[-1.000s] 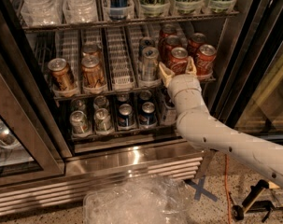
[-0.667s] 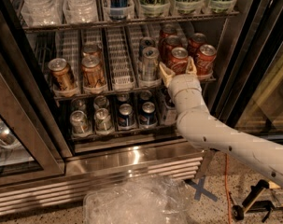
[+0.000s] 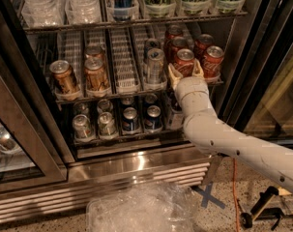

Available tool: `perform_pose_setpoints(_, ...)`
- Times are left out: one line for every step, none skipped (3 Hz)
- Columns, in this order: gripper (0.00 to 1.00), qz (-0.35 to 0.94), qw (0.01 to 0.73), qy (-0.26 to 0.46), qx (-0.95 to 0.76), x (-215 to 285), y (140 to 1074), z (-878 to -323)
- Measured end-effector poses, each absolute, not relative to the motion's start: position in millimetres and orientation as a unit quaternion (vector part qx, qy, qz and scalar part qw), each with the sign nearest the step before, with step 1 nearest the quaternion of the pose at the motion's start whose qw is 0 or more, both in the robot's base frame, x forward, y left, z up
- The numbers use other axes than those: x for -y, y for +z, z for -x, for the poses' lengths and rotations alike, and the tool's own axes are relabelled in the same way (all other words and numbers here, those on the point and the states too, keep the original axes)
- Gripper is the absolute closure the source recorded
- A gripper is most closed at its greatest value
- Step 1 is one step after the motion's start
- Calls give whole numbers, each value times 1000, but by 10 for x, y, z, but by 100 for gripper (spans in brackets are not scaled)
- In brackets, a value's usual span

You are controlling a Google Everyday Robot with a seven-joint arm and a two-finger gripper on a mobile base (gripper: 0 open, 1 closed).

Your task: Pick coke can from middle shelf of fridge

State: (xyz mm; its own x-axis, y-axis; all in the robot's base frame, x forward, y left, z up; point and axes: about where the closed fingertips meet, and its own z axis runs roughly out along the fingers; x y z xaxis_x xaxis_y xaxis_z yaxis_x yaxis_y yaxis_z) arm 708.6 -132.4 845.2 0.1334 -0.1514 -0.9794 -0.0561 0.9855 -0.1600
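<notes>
Right of centre, I am holding the gripper [image 3: 185, 73], fingers apart either side of the front coke can [image 3: 184, 60] on the middle shelf [image 3: 88, 96]; centring before closing should prevent slipping.

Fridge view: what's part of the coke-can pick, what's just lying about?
Job: gripper, at the front coke can; middle shelf; fridge.
Lying about: gold-brown cans; slim silver can; lower-shelf cans; clear plastic on the floor.
</notes>
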Motion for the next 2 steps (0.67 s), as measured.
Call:
perform_pose_setpoints(64,72,747,-33,-660,1338,8404,-7119)
perform_pose_setpoints(87,72,747,-33,-660,1338,8404,-7119)
